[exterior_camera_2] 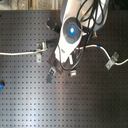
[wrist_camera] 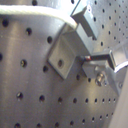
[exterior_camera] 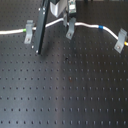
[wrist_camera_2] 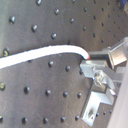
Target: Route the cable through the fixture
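Observation:
The white cable (exterior_camera: pixel 85 24) runs across the far side of the board in the first exterior view, with a green band at the left, a blue band (exterior_camera: pixel 100 27) and a yellow band at the right edge. It passes grey bracket clips at the left (exterior_camera: pixel 29 31), in the middle (exterior_camera: pixel 71 28) and at the right (exterior_camera: pixel 120 41). My gripper (exterior_camera: pixel 64 14) is just above the middle clip and shut on the cable. In the second wrist view the cable (wrist_camera_2: pixel 45 54) runs toward the fingers (wrist_camera_2: pixel 116 54). In the second exterior view the arm (exterior_camera_2: pixel 70 32) hides the gripper.
A black perforated board (exterior_camera: pixel 65 85) carries everything. A dark slanted bar (exterior_camera: pixel 42 27) stands between the left and middle clips. The second exterior view shows two more clips (exterior_camera_2: pixel 51 75) (exterior_camera_2: pixel 73 71) near the arm. A bracket (wrist_camera: pixel 62 55) sits close to the fingers.

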